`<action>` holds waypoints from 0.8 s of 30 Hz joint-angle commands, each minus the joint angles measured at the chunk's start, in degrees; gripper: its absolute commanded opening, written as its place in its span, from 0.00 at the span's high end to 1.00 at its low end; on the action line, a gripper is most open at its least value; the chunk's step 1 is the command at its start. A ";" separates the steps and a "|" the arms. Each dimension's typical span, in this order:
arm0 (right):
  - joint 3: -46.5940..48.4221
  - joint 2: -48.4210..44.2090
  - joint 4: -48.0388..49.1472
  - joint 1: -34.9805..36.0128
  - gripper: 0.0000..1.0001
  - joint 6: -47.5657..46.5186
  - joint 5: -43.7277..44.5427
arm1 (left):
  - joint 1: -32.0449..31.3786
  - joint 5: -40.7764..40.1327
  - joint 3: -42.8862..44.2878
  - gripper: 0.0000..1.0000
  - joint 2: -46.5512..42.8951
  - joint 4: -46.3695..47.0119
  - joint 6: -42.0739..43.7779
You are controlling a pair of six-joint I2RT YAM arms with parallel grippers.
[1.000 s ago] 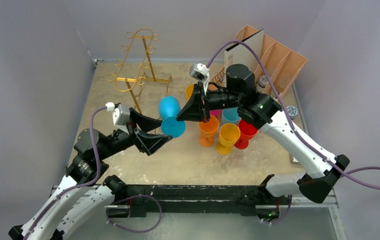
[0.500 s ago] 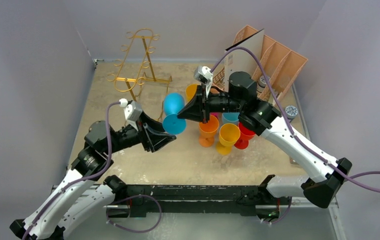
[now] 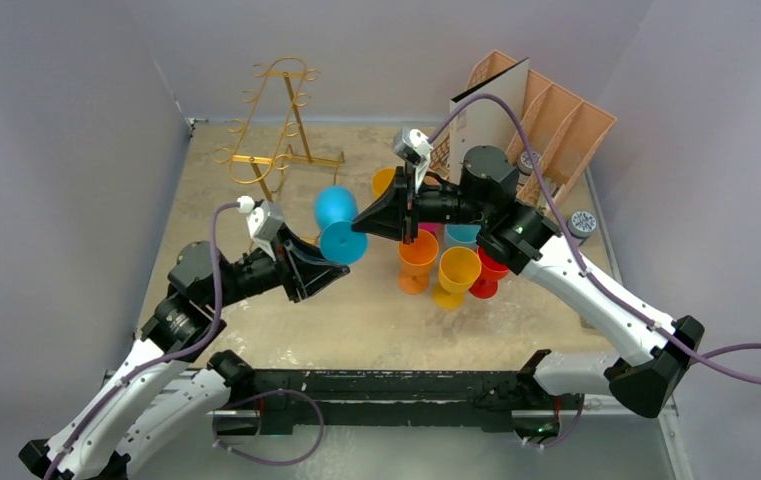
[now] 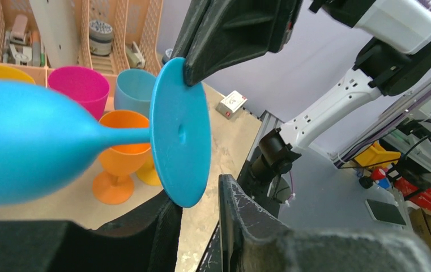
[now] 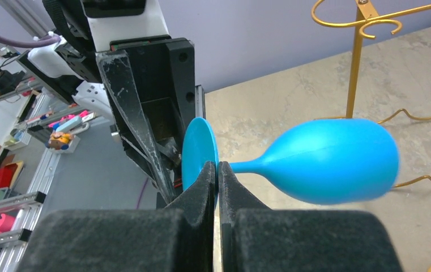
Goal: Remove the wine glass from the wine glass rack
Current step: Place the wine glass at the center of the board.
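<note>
The cups (image 3: 418, 255) stand close together on the table (image 3: 386, 320), mouths up. Behind them the organiser (image 3: 566, 120) holds a white board (image 3: 491, 105) and some small items, too small to name. The glass (image 3: 333, 207) lies sideways in the air, left of the cups. The right gripper (image 5: 217, 167) is pinched tight on the upper rim of its foot (image 4: 179, 133).

Since a second ago the left gripper (image 3: 334, 268) has come down and its jaws have narrowed. Now they stand on both sides of the foot's lower rim with a small gap; I cannot tell if a pad touches. The glass has hardly moved.

Bare table lies under it and to its left. The rack (image 5: 354, 68) stands at the far left, well apart.
</note>
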 commanded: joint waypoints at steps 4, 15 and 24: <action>-1.36 -1.87 5.26 -0.08 1.00 1.22 -1.52 | 0.01 0.22 -1.17 0.76 -1.98 9.21 -3.64; -2.14 -2.05 7.87 -0.09 1.00 3.18 -3.82 | 0.00 -3.16 -1.65 0.66 -2.41 8.79 -4.46; -3.18 -2.44 8.85 -0.13 1.00 3.94 -3.61 | 0.04 -3.55 -2.58 0.78 -2.98 9.79 -4.35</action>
